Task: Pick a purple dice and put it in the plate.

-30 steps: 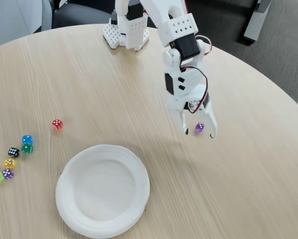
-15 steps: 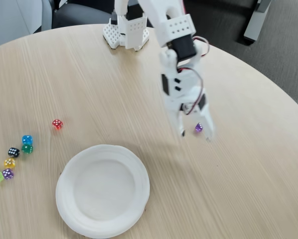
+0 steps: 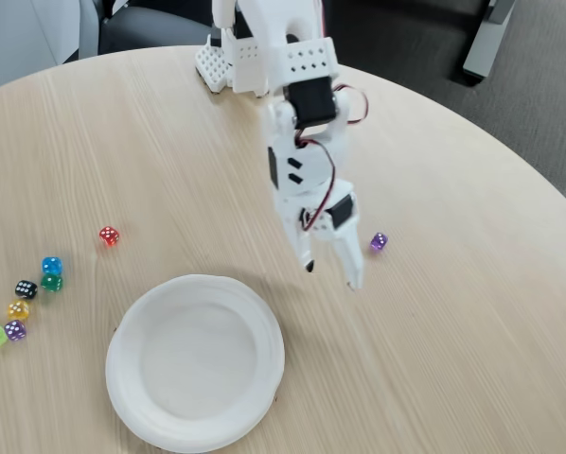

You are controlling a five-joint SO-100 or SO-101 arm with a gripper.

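A round wooden worktop [image 3: 472,312] seen from above in the fixed view. Nearest the front edge, left of centre, sits the plate [image 3: 196,357], white, empty, with a raised rim. Off by the left edge lies a small cluster of coloured dice [image 3: 23,305], a second purple one among them, and a red die [image 3: 109,235] rests alone a little further in.

Further back, near the middle of the worktop, the white arm reaches down from its base at the far edge. Its gripper [image 3: 332,271] hangs between the plate and the purple dice [image 3: 379,242], jaws parted and holding nothing. The purple dice lies on the worktop just beside the jaws, on their right and slightly towards the far edge, apart from both fingertips. A cube, it has no long axis. Any grasp would mean shifting the jaws right, away from the plate.
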